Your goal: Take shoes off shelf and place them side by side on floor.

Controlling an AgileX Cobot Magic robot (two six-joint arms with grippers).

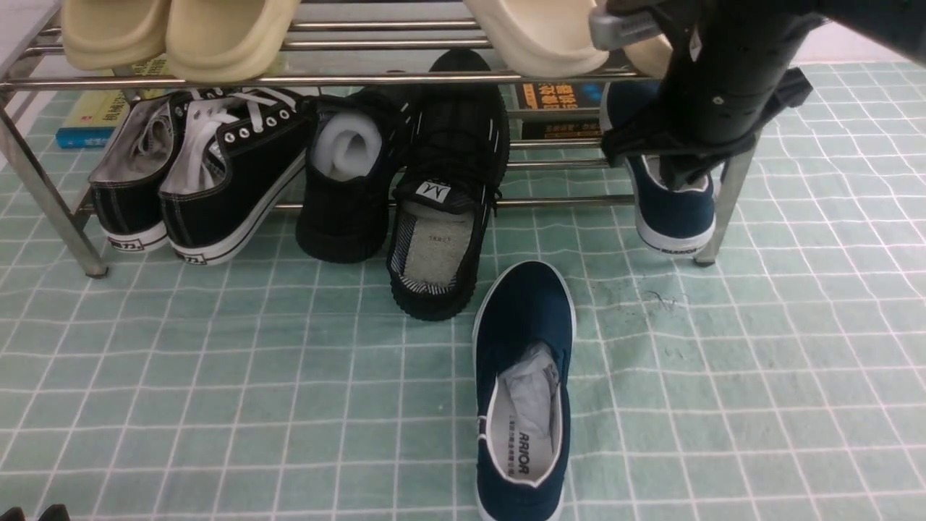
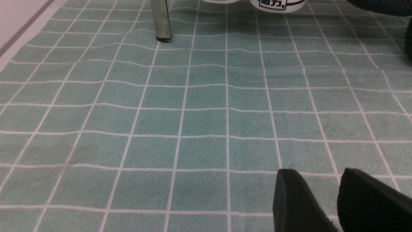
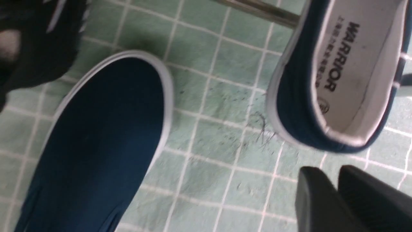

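Navy slip-on [image 1: 522,391] is lying nearest, flat on the green gridded floor [image 1: 217,362], its toe pointing toward the shelf [image 1: 564,201] and crumpled paper showing in its mouth. Second navy slip-on [image 1: 676,217] is sitting at the right end of the lower tier beside the right front leg, with its heel hanging out past the front rod. WARRIOR is reading clearly on its insole in the right wrist view. Right gripper [image 3: 326,170] is hovering just at that heel, jaws parted only narrowly and gripping nothing; the heel rim is lying just beyond the fingertips, not between them. Left gripper [image 2: 318,172] is hanging low over bare floor well to the left, partly open and empty, with mat showing between its fingers. One black knit sneaker [image 1: 346,206] is leaning on the lower tier with white stuffing inside. Other black knit sneaker [image 1: 443,239] is sloping off the front rod, heel end seemingly down on the floor. Black canvas sneakers [image 1: 210,181] are occupying the left end, and cream slides [image 1: 224,36] are resting on the upper tier.
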